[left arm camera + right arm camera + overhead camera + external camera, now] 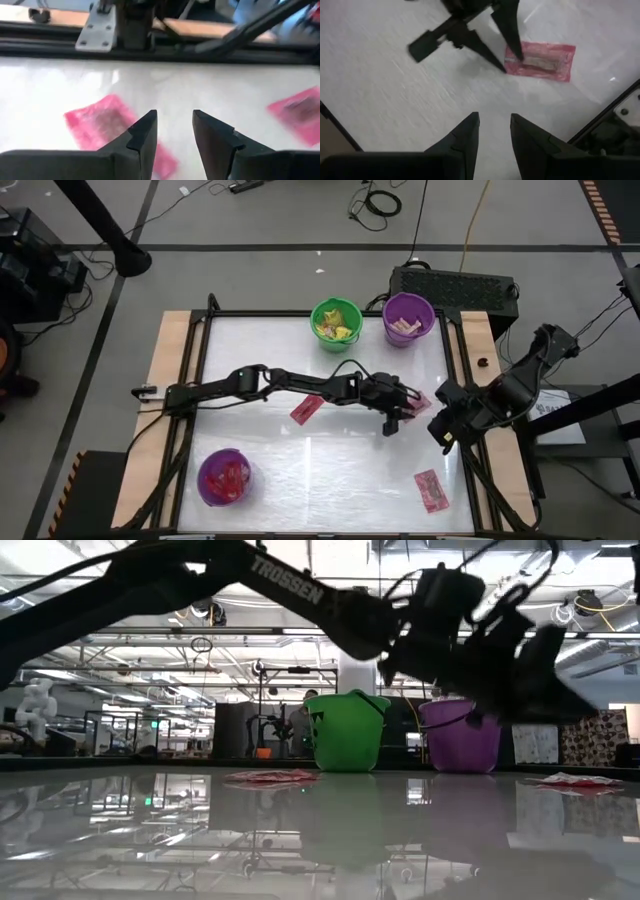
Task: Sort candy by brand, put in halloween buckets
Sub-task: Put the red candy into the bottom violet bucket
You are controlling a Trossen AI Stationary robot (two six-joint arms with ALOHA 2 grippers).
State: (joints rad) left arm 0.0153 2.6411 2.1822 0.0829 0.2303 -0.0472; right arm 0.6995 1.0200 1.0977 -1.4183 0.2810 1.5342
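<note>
left gripper over a pink packet; right gripper beside it

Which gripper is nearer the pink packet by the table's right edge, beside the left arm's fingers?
Left. The left gripper, open, hangs right at that pink packet, its fingertips at the packet's edge. The right gripper, also open, sits a little farther off, toward the right edge.

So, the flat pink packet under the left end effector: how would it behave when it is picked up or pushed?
The pink packet looks thin and lies flat, so it is probably light and floppy. On the glossy white table it would likely slide instead of rolling. The left end effector stands open, fingertips at the packet's edge, and may struggle to catch so low a profile.
</note>
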